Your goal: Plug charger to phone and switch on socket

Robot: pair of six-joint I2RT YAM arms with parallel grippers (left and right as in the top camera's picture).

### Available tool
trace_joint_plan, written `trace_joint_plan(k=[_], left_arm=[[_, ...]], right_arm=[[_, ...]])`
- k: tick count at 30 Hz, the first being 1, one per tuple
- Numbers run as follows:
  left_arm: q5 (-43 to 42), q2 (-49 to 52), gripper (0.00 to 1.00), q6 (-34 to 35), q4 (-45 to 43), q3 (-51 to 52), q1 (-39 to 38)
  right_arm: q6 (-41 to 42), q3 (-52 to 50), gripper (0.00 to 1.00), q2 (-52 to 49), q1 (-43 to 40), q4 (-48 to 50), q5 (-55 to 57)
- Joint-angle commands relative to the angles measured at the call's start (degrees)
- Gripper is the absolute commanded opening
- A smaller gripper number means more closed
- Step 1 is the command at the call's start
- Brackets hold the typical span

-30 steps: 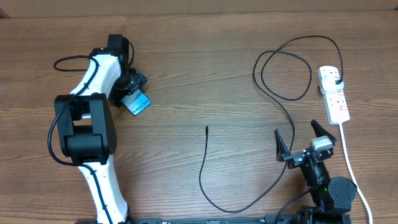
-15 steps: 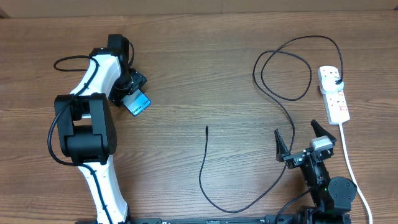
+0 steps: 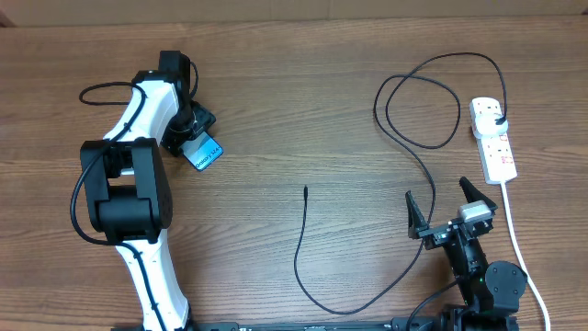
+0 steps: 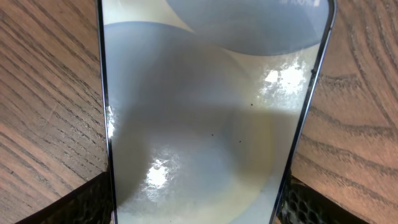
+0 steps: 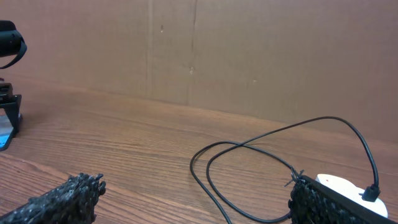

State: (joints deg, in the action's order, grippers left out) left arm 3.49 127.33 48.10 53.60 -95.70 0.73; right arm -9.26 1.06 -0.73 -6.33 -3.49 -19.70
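Observation:
The phone [image 3: 203, 153], with a light-blue screen, lies at an angle on the table at the left. My left gripper [image 3: 190, 134] is shut on its upper end. In the left wrist view the phone [image 4: 205, 112] fills the frame, with both finger pads of the left gripper [image 4: 199, 214] against its long edges. The charger cable [image 3: 317, 294] lies loose, with its tip [image 3: 305, 190] mid-table and its black plug [image 3: 497, 119] in the white socket strip [image 3: 496, 147]. My right gripper [image 3: 437, 196] is open and empty, left of the strip's white cord. In the right wrist view the open right gripper [image 5: 193, 202] faces the cable loops [image 5: 249, 146] and the socket [image 5: 339, 185].
The strip's thick white cord [image 3: 516, 244] runs down the right side to the front edge. The left arm's own black cable [image 3: 101, 92] loops at the far left. A brown cardboard wall [image 5: 249, 56] stands behind the table.

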Motion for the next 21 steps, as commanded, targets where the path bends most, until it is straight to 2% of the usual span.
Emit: trace_joint_plan(k=[1,10,15,21], left_arm=[[-2.03,2.78,0.74,1.27,-0.37,0.74,-0.39],[-2.03,2.78,0.59,1.25,-0.35,0.74,-0.39],[-2.03,2.78,0.45,1.25,-0.35,0.74,-0.39],[-1.99,2.78,0.18,1.25,-0.48,0.74,-0.39]], right_arm=[[-0.22,-0.61,1.00,0.57,0.22,0.31,-0.33],[-0.24,-0.61,1.00,0.57,0.22,0.31,-0.33],[-0.22,-0.61,1.00,0.57,0.22,0.31,-0.33],[-0.24,-0.61,1.00,0.57,0.22,0.31,-0.33]])
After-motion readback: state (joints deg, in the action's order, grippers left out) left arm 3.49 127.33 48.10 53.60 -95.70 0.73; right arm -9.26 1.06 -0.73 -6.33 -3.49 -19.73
